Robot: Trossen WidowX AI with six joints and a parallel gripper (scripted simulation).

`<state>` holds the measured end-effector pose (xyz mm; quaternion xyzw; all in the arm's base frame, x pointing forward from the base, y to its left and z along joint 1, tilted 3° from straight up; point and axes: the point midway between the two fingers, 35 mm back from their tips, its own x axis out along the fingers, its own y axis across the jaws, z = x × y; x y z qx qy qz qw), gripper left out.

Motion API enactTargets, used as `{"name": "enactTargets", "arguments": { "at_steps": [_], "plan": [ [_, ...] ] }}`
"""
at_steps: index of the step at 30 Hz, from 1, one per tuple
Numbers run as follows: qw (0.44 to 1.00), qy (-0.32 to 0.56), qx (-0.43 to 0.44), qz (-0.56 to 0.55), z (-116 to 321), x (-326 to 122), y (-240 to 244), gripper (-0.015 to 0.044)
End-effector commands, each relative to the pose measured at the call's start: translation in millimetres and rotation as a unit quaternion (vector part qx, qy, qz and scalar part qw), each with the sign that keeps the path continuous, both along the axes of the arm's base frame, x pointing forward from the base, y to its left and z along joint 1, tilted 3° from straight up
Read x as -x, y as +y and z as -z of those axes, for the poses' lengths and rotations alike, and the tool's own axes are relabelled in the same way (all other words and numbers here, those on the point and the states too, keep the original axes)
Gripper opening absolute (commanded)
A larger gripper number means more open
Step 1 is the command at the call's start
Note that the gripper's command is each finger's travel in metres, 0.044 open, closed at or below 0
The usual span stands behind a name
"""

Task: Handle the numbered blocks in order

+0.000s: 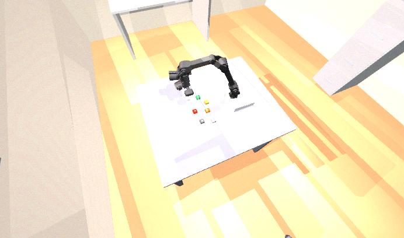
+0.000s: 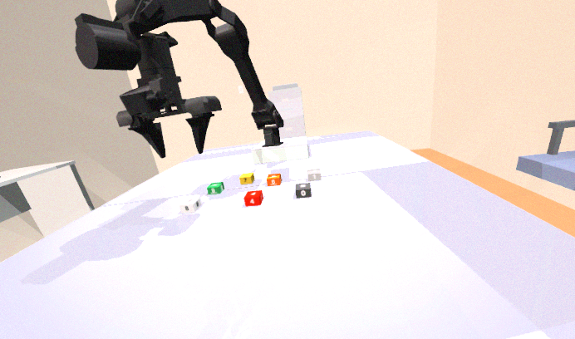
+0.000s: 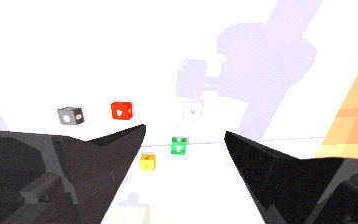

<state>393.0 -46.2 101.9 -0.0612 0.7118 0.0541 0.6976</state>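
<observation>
My gripper (image 2: pixel 182 154) (image 3: pixel 185 131) is open and empty, high above the table near the white and green blocks. The white block (image 2: pixel 190 205) (image 3: pixel 192 111) shows 8. The green block (image 1: pixel 197 97) (image 2: pixel 215 188) (image 3: pixel 179 146) has a digit I cannot read surely. The yellow block (image 1: pixel 206 101) (image 2: pixel 247 179) (image 3: pixel 148 162) shows 7. The red block (image 1: pixel 194 111) (image 2: pixel 253 198) (image 3: pixel 122 111) shows 4. The orange block (image 1: pixel 207 110) (image 2: pixel 274 179) has an unclear digit. The dark grey block (image 1: pixel 201 121) (image 2: pixel 302 190) (image 3: pixel 70 116) shows 0; the pale grey block (image 1: pixel 213 120) (image 2: pixel 314 174) shows 1. Orange and pale grey are hidden in the wrist view.
The blocks stand apart on the white table (image 1: pixel 180 142) (image 2: pixel 307 261). A low pale box-like object (image 2: pixel 296 149) stands by the arm's base at the back. The arm's shadow falls around the white block.
</observation>
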Motion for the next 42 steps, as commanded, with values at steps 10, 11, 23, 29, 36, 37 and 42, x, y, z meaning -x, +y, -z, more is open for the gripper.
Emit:
{"name": "enactTargets", "arguments": {
  "at_steps": [10, 11, 23, 29, 36, 37, 42],
  "plan": [
    [1.0, -0.001, -0.011, -0.016, -2, 68, 210, 0.04],
    [1.0, 0.0, -0.011, -0.016, -2, 71, 214, 0.04],
    [1.0, 0.0, -0.011, -0.016, 69, 72, 216, 0.04],
    [1.0, 0.0, -0.011, -0.016, 79, 74, 216, 0.04],
    [1.0, 0.0, -0.011, -0.016, 85, 73, 216, 0.04],
    [1.0, 0.0, -0.011, -0.016, 86, 73, 216, 0.04],
    [1.0, 0.0, -0.011, -0.016, 95, 73, 216, 0.04]
  ]
}}
